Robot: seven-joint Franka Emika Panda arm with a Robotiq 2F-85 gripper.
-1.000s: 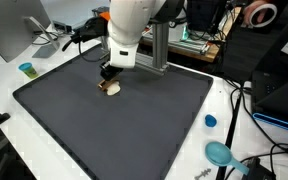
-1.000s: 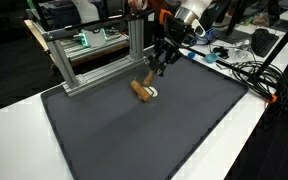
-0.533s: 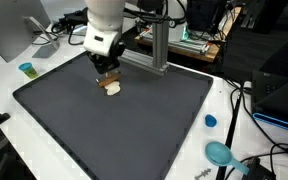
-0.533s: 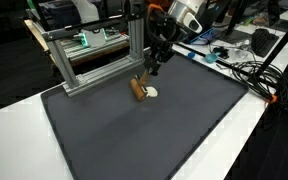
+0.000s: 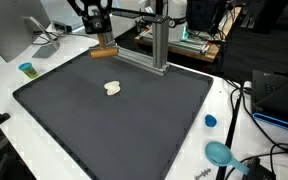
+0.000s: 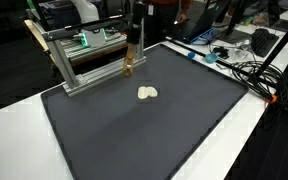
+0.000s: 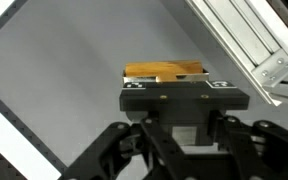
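My gripper (image 5: 102,38) hangs above the far left corner of the black mat (image 5: 114,130), shut on the handle of a small brown wooden roller (image 5: 104,50). In an exterior view the roller (image 6: 129,68) is in the air in front of the aluminium frame, under the gripper (image 6: 132,55). In the wrist view the roller (image 7: 164,71) shows just beyond the black gripper body, and the fingertips are hidden behind that body. A small pale, roundish piece (image 5: 112,87) lies alone on the mat (image 6: 134,130), seen also in an exterior view as the pale piece (image 6: 147,93).
An aluminium frame (image 5: 156,45) stands at the mat's far edge, seen as the frame (image 6: 89,60) and the frame (image 7: 246,40). A blue cup (image 5: 27,69), a blue lid (image 5: 210,121) and a teal scoop (image 5: 220,153) sit on the white table. Cables (image 6: 246,70) lie beside the mat.
The gripper has risen off the mat and moved toward the frame with the wooden roller in it. The pale piece stayed on the mat and is now uncovered.
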